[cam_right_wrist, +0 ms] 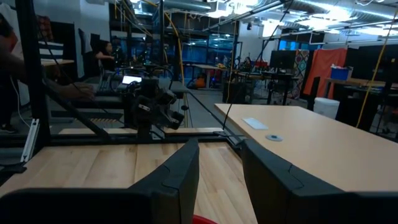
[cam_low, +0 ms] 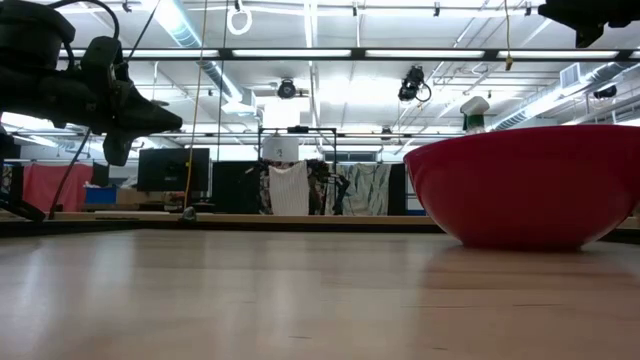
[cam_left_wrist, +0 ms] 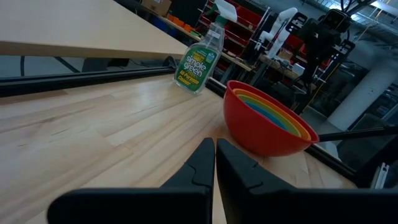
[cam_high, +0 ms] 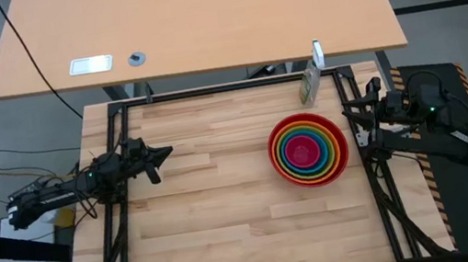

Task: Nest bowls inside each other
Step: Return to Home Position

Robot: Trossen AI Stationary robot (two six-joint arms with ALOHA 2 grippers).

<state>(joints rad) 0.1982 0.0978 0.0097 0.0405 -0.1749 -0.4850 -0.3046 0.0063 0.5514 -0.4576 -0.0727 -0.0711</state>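
Note:
The bowls [cam_high: 308, 150] sit nested in one stack on the right half of the table. The red one [cam_low: 525, 185] is outermost and rests on its base. Orange, green and blue rims show inside it [cam_left_wrist: 273, 112], with pink in the middle [cam_high: 303, 151]. My left gripper [cam_high: 163, 153] hovers level at the table's left side, shut and empty [cam_left_wrist: 215, 144], pointing toward the stack. My right gripper [cam_high: 350, 115] hangs at the table's right edge, just past the stack. Its fingers are open with nothing between them [cam_right_wrist: 221, 146].
A green spray bottle [cam_high: 308, 83] stands at the far edge, behind the stack [cam_left_wrist: 199, 59]. Black frame rails [cam_high: 209, 90] border the table. A second tabletop [cam_high: 189, 17] lies beyond. A person's arm [cam_right_wrist: 37, 87] shows past the table in the right wrist view.

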